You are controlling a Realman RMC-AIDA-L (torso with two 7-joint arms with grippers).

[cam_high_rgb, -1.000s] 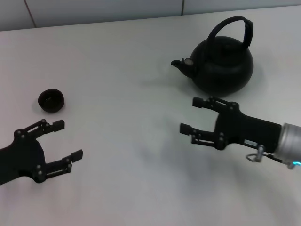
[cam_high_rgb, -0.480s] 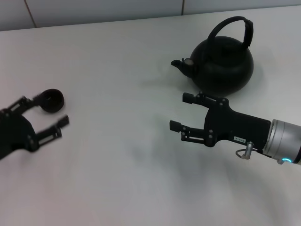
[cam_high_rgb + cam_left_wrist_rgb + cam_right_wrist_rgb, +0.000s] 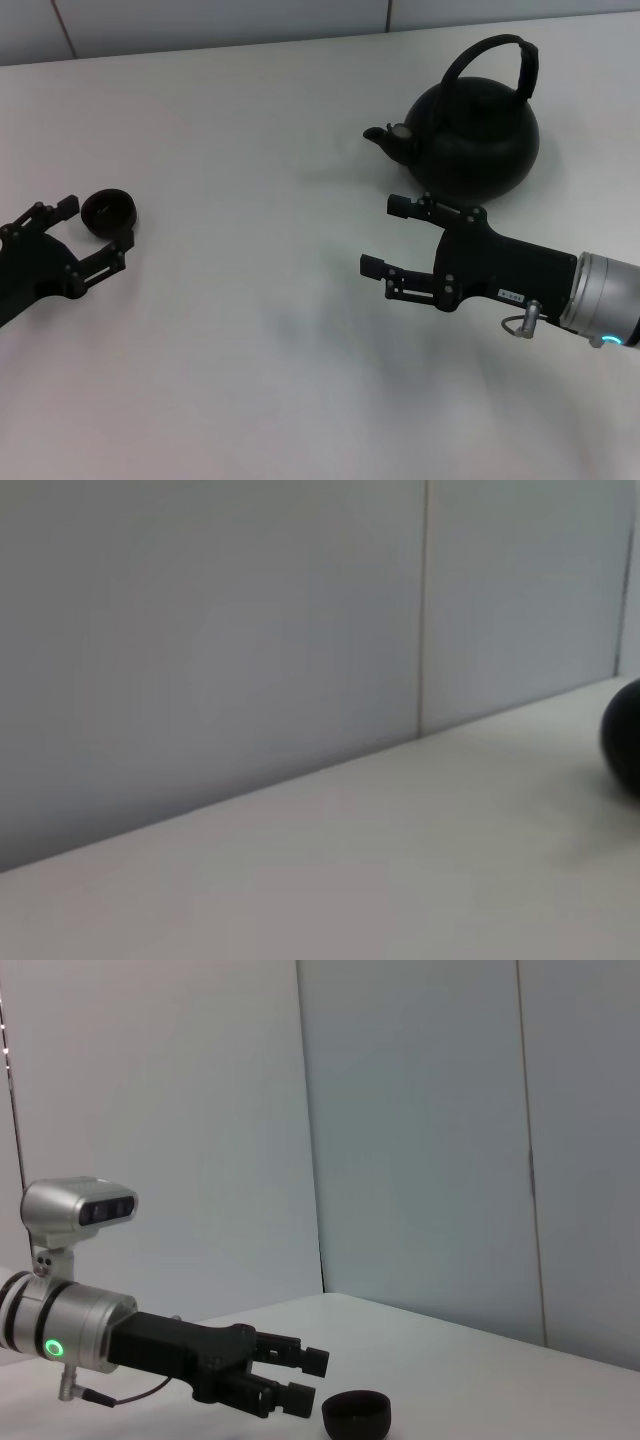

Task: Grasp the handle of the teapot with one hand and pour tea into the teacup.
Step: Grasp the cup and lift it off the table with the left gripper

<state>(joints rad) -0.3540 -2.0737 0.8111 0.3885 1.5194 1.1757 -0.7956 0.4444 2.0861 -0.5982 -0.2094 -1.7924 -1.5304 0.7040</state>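
Left gripper [image 3: 93,228], fingers spread, just short of tiny round black teacup [image 3: 108,212]; right gripper [image 3: 395,235] open, stalled beside large matte-black teapot [image 3: 470,140]; cup grasp precedes pouring.

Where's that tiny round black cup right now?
In the head view, the tiny round black cup sits on the white table's left side, just beyond the open left gripper's fingers.

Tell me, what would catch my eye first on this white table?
Probably the big black teapot with its arched handle, standing far right on the white table. Just in front of it hangs the right tool, fingers spread and touching nothing. Far left, the left tool hangs open just short of a tiny black teacup, not yet closed.
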